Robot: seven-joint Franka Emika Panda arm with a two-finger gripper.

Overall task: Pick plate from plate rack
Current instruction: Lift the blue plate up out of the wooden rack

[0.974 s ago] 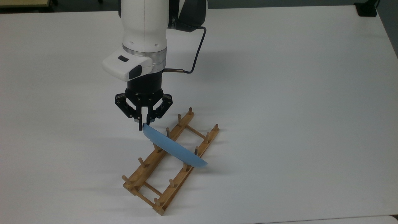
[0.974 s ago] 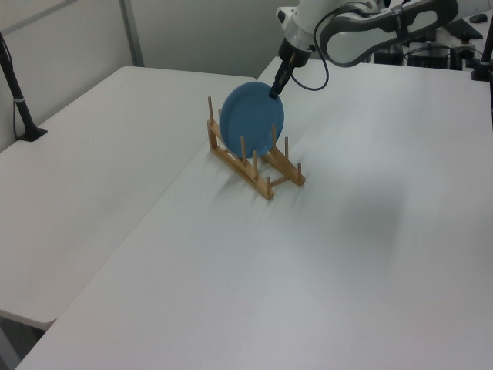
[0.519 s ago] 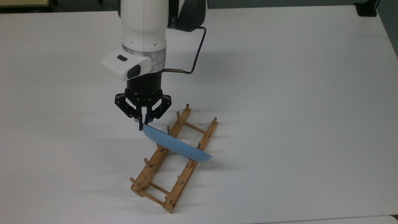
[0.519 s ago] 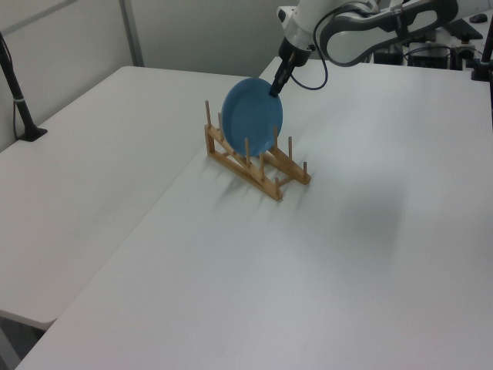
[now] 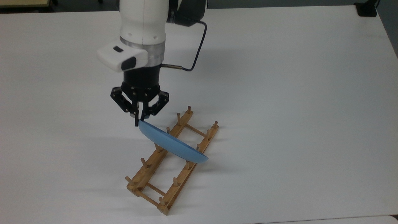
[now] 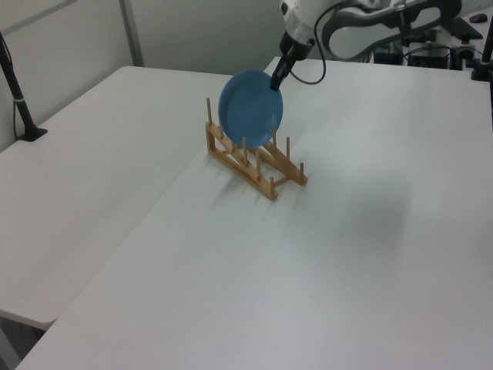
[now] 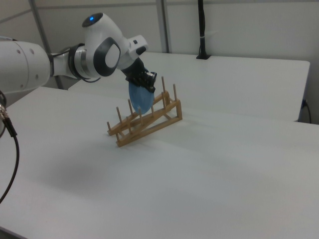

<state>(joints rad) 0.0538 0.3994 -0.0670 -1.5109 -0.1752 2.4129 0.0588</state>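
Observation:
The light blue plate [image 5: 172, 144] stands on edge across the middle of the wooden plate rack [image 5: 146, 169], its lower part still between the pegs. My gripper [image 5: 138, 120] is shut on the plate's rim at the end nearest the top view's left. In the left view the plate [image 6: 250, 108] rises above the rack [image 6: 254, 171], with the gripper [image 6: 276, 77] on its upper right rim. The right view shows the gripper [image 7: 143, 82] over the plate [image 7: 140, 101]. There the rack [image 7: 149, 124] looks tilted, its right end raised.
The rack rests on a wide white table [image 5: 295, 109]. A black base [image 5: 367, 9] sits at the top view's far right corner. A black pole [image 6: 15, 85] stands at the left view's left edge, and a second table adjoins there.
The gripper has risen and drifted toward the top view's left, taking the plate up with it. The rack has shifted and swivelled slightly along with the plate.

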